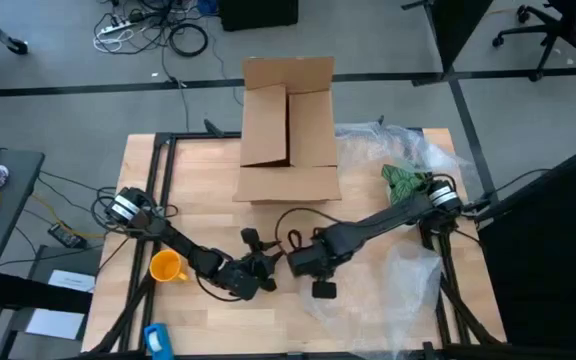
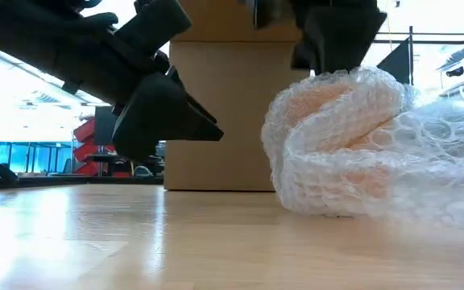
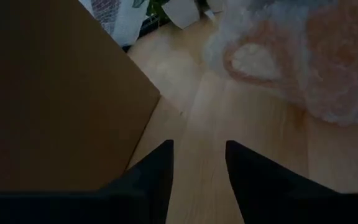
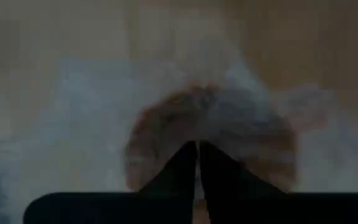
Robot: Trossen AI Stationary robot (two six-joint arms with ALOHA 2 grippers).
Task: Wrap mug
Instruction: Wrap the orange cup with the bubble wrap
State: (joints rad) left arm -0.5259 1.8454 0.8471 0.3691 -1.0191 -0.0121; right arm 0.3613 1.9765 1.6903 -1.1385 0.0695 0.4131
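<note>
On one table: two mugs [image 1: 166, 266], one box [image 1: 288, 130]; left fingers [image 3: 197, 180] apart, right fingers [image 4: 197, 177] pinching bubble wrap [image 2: 353, 145].

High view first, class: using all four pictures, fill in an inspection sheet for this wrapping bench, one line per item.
Surface: wooden table.
Job's things: mug inside the bubble wrap; bubble wrap bunched up at the right.
Clutter: orange mug, cardboard box, green item, blue item.
Grippers: left claw open, empty; right claw shut on bubble wrap.
Cables: floor cables beyond the table.
Surroundings: office chair.
</note>
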